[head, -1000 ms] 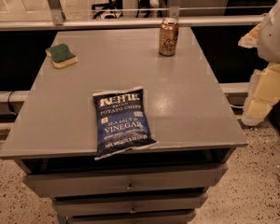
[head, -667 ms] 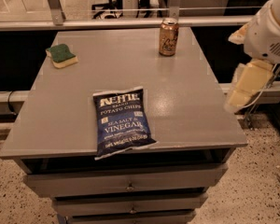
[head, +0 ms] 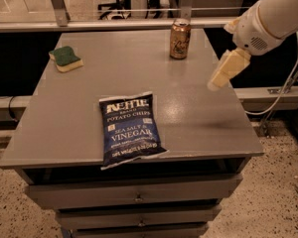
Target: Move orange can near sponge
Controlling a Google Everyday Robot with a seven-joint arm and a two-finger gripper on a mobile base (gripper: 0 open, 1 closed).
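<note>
I judge I am in the reaching step; nothing is grasped yet, and the orange can (head: 180, 39) stands upright and untouched near the far edge of the table (head: 198, 118). The gripper (head: 227, 69) hangs over the table's right side, above the surface and empty; whether it is spread or pressed together I cannot tell from this angle. The arm (head: 273, 14) enters from the upper right of the view.

From the gripper, the can lies to the left and farther back, apart from it but not far; no object stands between them. The sponge (head: 66, 58) lies well beyond the can on that same side, near the far left corner, green face up. The chip bag (head: 130, 128) is to the gripper's left and nearer the front edge, out of the direct line to the can.

The next move, as I read it, calls for bringing the gripper back and left to the can's height, with the jaws either side of the can's body; then a firm close, a small lift, and a carry leftward across the far half of the table; the bag should not interfere on that path. The risk I see is nudging the can over on the way in, since it is tall and narrow.
</note>
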